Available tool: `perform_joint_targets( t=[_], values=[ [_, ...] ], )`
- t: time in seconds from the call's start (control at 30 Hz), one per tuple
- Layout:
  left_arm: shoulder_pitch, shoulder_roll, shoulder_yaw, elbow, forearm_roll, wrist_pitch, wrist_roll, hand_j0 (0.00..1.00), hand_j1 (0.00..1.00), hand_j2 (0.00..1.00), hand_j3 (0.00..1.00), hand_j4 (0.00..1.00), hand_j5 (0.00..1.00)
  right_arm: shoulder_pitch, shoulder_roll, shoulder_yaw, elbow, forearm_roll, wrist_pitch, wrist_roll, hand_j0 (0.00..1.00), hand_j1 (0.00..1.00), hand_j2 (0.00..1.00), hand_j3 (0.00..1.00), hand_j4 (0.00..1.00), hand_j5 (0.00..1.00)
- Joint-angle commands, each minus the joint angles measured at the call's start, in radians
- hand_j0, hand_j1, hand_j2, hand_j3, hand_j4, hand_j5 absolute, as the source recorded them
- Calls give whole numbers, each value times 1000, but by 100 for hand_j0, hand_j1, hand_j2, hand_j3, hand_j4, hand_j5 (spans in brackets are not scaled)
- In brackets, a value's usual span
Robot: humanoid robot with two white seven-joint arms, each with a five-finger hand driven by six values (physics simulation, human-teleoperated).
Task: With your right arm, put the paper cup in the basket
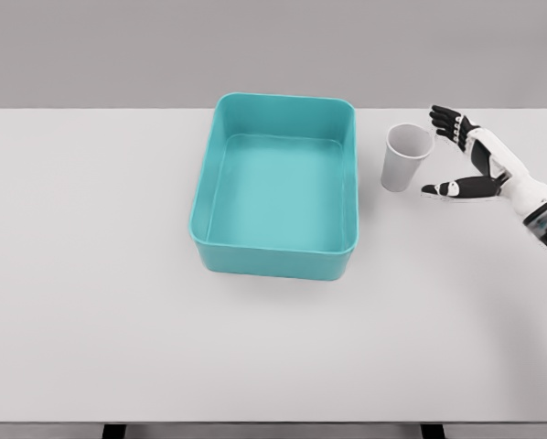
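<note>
A white paper cup [406, 157], tapered toward its base and open at the top, stands upright on a plain white table [118, 302] just to the right of a teal rectangular plastic basket [275, 258] with rounded corners. The cup sits outside the basket, near its far right corner and a little apart from its wall. The basket's interior holds nothing.

To the right of the cup, the robot's right hand [464, 157], black-fingered on a white jointed arm, is spread wide, with its fingers [445, 117] reaching out behind the cup's rim and its thumb [443, 188] extended on the near side. The hand is released, grasping nothing; a narrow gap shows between it and the cup. Its arm enters from the right edge of the table, beyond the cup.
</note>
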Motion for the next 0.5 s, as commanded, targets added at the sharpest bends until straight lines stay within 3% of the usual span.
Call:
perform_joint_targets(
  t=[0.0,0.1,0.33,0.47],
  values=[
    [0,0,0,0,0,0,0,100,100,100,100,100,100,0,-4,-1,0,-6,0,0,100,100,100,100,100,100],
    [0,0,0,0,0,0,0,100,100,100,100,100,100,-12,-9,-1,1,-6,2,0,100,100,100,100,100,100],
    [0,0,0,0,0,0,0,100,100,100,100,100,100,-72,60,17,130,-6,25,0,100,100,100,100,100,100],
    [0,0,0,0,0,0,0,100,100,100,100,100,100,-84,74,25,153,-5,25,0,100,100,100,100,100,100]
  ],
)
